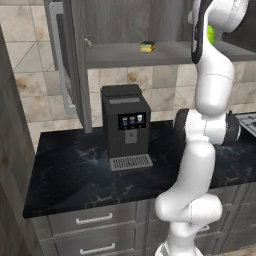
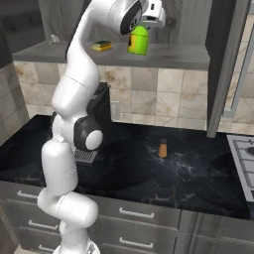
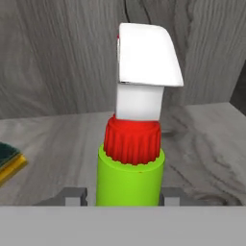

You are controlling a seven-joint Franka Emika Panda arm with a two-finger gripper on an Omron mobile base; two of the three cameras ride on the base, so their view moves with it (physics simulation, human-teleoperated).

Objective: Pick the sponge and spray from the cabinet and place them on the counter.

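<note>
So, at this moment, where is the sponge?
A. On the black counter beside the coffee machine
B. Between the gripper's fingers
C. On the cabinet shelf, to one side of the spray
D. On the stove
C. The sponge lies flat on the shelf of the cabinet, apart from the spray, which stands upright there with the gripper on either side of its green body.
</note>
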